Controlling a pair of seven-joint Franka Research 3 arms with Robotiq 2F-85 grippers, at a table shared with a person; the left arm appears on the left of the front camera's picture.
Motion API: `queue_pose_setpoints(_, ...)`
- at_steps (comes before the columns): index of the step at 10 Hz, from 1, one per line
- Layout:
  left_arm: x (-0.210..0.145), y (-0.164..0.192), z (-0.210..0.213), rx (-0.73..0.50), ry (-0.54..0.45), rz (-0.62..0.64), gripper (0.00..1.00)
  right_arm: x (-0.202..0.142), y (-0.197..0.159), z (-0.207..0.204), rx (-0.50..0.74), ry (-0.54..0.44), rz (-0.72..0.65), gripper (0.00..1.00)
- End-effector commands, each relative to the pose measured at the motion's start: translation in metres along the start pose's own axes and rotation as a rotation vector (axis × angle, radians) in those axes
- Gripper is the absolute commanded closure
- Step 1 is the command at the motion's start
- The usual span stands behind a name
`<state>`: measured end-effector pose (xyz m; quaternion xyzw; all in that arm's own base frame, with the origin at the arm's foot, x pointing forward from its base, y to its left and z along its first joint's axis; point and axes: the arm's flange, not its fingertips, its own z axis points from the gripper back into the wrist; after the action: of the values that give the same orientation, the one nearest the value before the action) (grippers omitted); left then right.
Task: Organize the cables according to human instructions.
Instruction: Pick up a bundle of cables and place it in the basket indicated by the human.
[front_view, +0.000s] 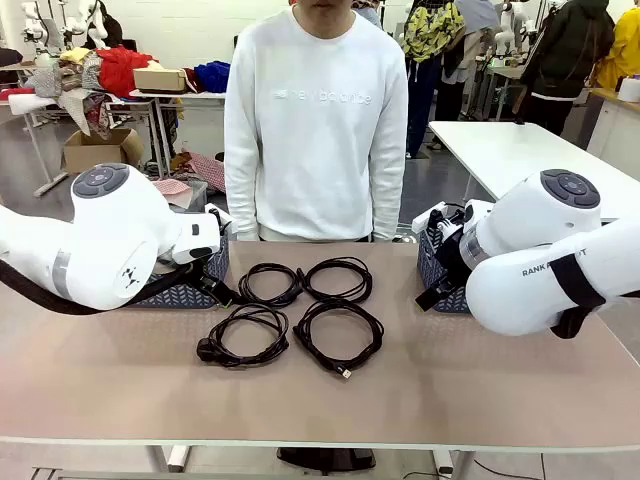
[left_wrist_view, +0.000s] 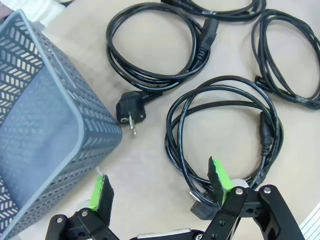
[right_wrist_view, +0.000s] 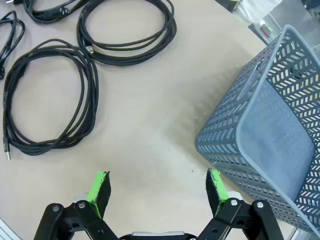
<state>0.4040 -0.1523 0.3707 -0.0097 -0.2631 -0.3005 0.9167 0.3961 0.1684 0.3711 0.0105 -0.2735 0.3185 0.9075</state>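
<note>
A tan bench (front_view: 480, 390) carries four thin black cables, each wound into a round coil, set two by two at its middle. The far-left coil (front_view: 243, 285) and the far-right coil (front_view: 368, 280) lie just beside each other. The near-left coil (front_view: 283, 340) ends in a chunky black plug (front_view: 208, 350) at its left, and the near-right coil (front_view: 378, 335) ends in a small silver connector (front_view: 346, 373) at its near edge.

A person in a white sweatshirt (front_view: 315, 130) stands at the far side, behind the coils. A grey-blue perforated plastic basket (front_view: 195, 290) sits to the left of the coils, and a second basket of the same kind (front_view: 432, 270) sits to the right.

In the left wrist view, the left claw (left_wrist_view: 161, 189) is spread with its green pads wide apart and grips nothing. It hangs over bare bench between the left basket and one coil.

In the right wrist view, the right claw (right_wrist_view: 157, 187) is likewise spread and empty. The right basket is just beside one pad, and the coils lie well off to the other side.
</note>
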Motion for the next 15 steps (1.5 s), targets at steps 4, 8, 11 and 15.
queue_pose_setpoints(4,0.000,0.000,0.000,0.000,0.000,0.000,0.00,0.000,0.000,0.000,0.000,0.000,0.000,0.00)
queue_pose_setpoints(8,0.000,0.000,0.000,0.000,0.000,0.000,0.00,0.000,0.000,0.000,0.000,0.000,0.000,0.00)
queue_pose_setpoints(11,0.000,-0.001,0.000,0.000,0.000,-0.003,0.00,0.000,0.000,0.000,0.000,0.000,0.001,0.00)
queue_pose_setpoints(15,-0.001,0.013,0.042,-0.088,-0.047,-0.036,0.00,0.000,-0.022,0.032,0.147,-0.049,0.041,0.00)
